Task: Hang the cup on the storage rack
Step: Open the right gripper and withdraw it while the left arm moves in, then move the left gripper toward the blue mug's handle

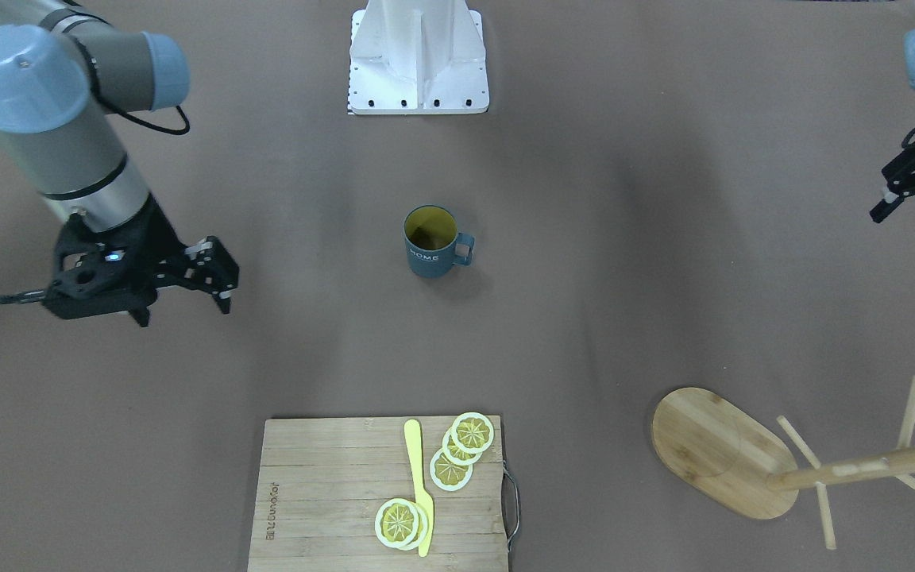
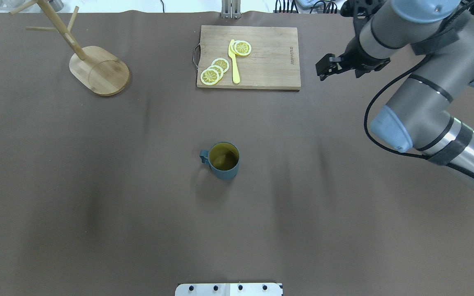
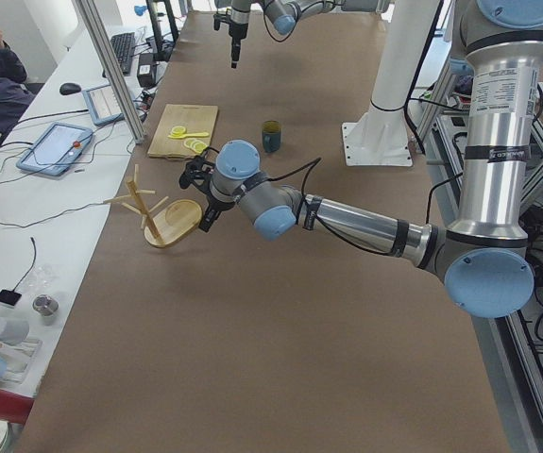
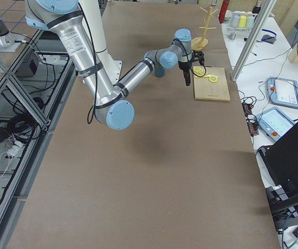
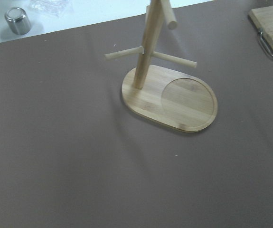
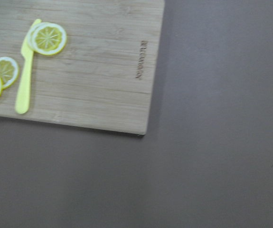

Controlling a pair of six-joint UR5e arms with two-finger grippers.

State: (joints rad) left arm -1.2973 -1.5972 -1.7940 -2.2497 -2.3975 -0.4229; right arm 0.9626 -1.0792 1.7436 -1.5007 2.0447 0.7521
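Front-facing view shows both hands: the right gripper (image 1: 183, 306) and the left gripper (image 1: 914, 226) each have their jaws spread wide, with nothing in either. Overhead pretty much cuts the left one off. The cup (image 1: 431, 242) stands upright between the two, well apart from both, and only the front view catches its HOME lettering. The storage rack (image 1: 723, 453) stands ahead of the left gripper, in the upper middle of its wrist view. Count: one cup, one storage rack, one cutting board (image 1: 330, 492), one yellow knife (image 1: 420, 485), five lemon slices (image 1: 473, 431).
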